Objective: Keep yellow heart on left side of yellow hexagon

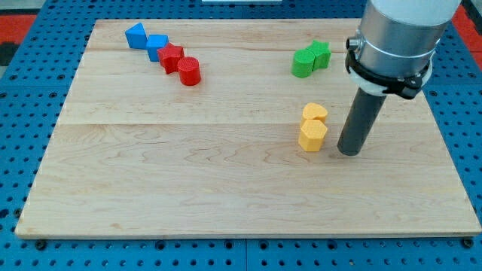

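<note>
My tip (pixel 349 153) is down on the wooden board (pixel 151 196), toward the view's right. No pincer on this rig, just the bare rod, so nothing is released, clenched or grasped, and the tip touches no block.

Nearest to my tip: the yellow hexagon (pixel 312 135), just beside it on the view's left, small gap between. Next, a bit further up-left of my tip: the yellow heart (pixel 315 114), touching the hexagon's top edge. So the heart sits above the hexagon in the view, about in line with it, not on its left.

Further up from my tip, slightly left: green cylinder (pixel 303 64) and green star (pixel 321 53), touching each other, well apart from the yellow pair.

Farthest, far left and up from my tip: red cylinder (pixel 189 71), red star (pixel 172 57), blue block (pixel 157 46) (shape unclear), blue triangle-ish block (pixel 136 35), in a touching diagonal chain.

Progress, my call: not done. The yellow pair is together but stacked top-to-bottom in the view. Left to do: get the heart round to the hexagon's left side, or shift the hexagon rightward below it. My tip is on the hexagon's right, so it probably needs to reposition first.
</note>
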Controlling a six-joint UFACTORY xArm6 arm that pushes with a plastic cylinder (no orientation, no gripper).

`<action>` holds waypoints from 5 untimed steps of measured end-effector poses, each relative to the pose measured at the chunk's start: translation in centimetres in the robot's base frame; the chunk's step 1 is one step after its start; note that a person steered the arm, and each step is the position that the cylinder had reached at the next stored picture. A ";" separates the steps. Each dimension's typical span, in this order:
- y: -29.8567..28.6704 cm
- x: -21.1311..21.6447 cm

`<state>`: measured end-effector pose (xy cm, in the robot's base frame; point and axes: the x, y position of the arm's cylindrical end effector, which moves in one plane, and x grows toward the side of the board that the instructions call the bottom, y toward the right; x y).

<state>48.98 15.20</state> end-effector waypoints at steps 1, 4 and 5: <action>0.1 -1.5; -2.7 -5.9; -6.3 -6.0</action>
<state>43.02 8.88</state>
